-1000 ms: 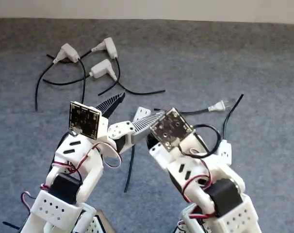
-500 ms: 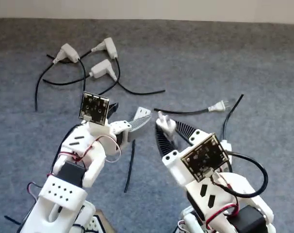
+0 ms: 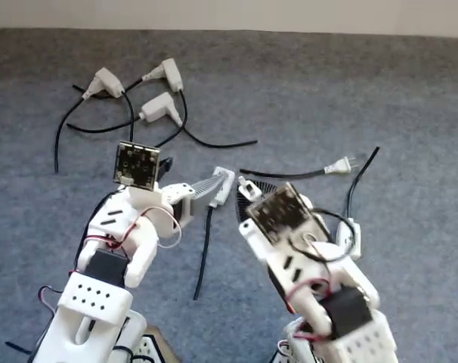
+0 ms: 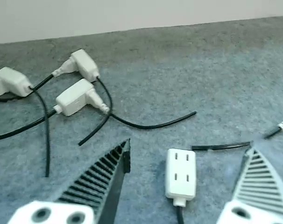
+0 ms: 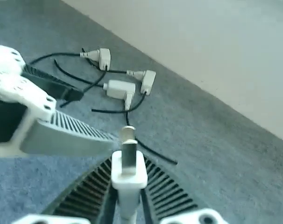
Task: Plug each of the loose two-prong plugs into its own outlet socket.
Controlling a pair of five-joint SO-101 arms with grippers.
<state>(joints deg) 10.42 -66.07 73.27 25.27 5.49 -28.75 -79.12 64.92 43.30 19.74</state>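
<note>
Soft, even light covers the grey carpet (image 3: pixel 395 98), bright and uniform from near to far. Shadows are faint: thin, diffuse ones beside the black cables (image 3: pixel 214 144) and under the left arm (image 3: pixel 123 234). White plastic, such as the plug (image 5: pixel 128 173), reads matte. The far wall (image 5: pixel 216 42) is evenly bright.

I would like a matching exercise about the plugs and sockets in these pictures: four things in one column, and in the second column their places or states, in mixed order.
Things
1. outlet socket
2. white two-prong plug
3. loose two-prong plug
4. three white connectors

Places or states
A. gripped in the right pincer
B. alone on the carpet, apart from both pincers
C. grouped at the far side of the carpet, with black cables crossing
D. inside the open left pincer

Pairs: 1-D, 2-A, 3-B, 4-C.
</note>
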